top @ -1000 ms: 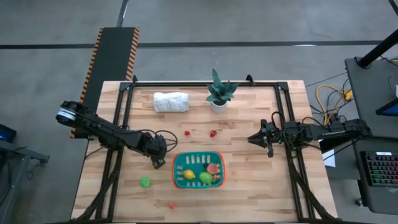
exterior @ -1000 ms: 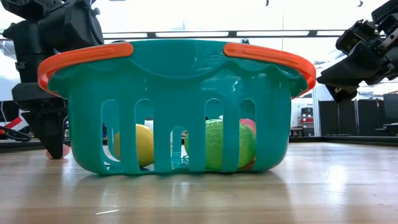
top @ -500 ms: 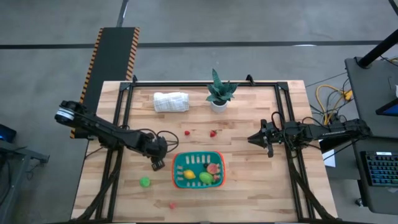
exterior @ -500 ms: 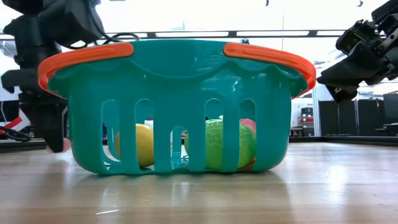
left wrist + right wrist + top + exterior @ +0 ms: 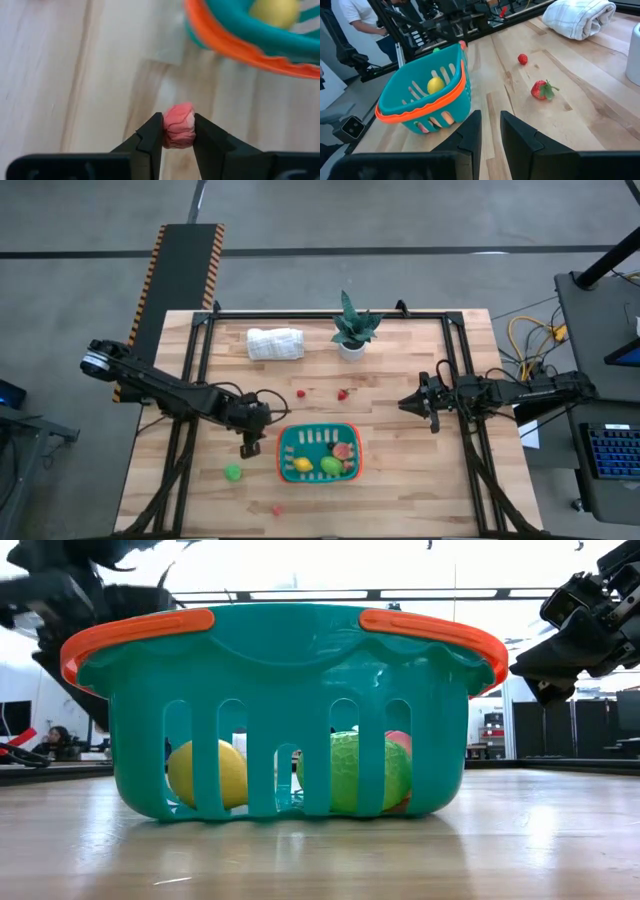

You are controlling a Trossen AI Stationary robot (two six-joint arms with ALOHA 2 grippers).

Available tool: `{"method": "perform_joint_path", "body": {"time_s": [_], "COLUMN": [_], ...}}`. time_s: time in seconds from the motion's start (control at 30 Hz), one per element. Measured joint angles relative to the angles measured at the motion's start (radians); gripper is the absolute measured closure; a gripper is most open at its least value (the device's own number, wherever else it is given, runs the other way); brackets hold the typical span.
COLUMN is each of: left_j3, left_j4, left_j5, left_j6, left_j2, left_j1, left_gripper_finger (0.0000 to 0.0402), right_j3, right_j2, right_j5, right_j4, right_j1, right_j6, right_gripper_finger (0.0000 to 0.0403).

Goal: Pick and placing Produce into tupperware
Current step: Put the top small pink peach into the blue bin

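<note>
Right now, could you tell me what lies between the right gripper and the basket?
Only bare wooden table in the high view: nothing sits between the right gripper and the teal basket.

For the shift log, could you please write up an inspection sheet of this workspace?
Surface: wooden table, dry.
Job's things: teal basket holds yellow, green and pink pieces; green piece, small red piece, strawberry and red piece lie loose.
Clutter: rolled cloth, potted plant.
Tools: left tool clamps a pink piece beside the basket; right tool waits at the table's right.
Cables: yellow coil off-table.
Surroundings: a person behind.
</note>
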Motion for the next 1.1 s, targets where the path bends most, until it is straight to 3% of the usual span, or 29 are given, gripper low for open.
{"method": "perform_joint_path", "body": {"time_s": [0.53,0.77,1.1], "left_j3": [0.042,0.05,0.045], "left_j4": [0.064,0.089,0.304], "left_j5": [-0.013,-0.094,-0.118], "left_j6": [0.123,0.163,0.312], "left_j2": [-0.132,-0.134,-0.095], "left_j1": [-0.039,-0.039,-0.037], "left_gripper_finger": [0.033,0.033,0.033], "right_j3": [0.0,0.0,0.0], "right_j2": [0.003,0.003,0.003], "right_j5": [0.0,0.0,0.001], "right_j4": [-0.001,-0.001,0.0], "right_j1": [0.0,0.0,0.0], "right_j6": [-0.003,-0.003,-0.003], "right_gripper_finger": [0.0339,0.0339,0.0339]}}
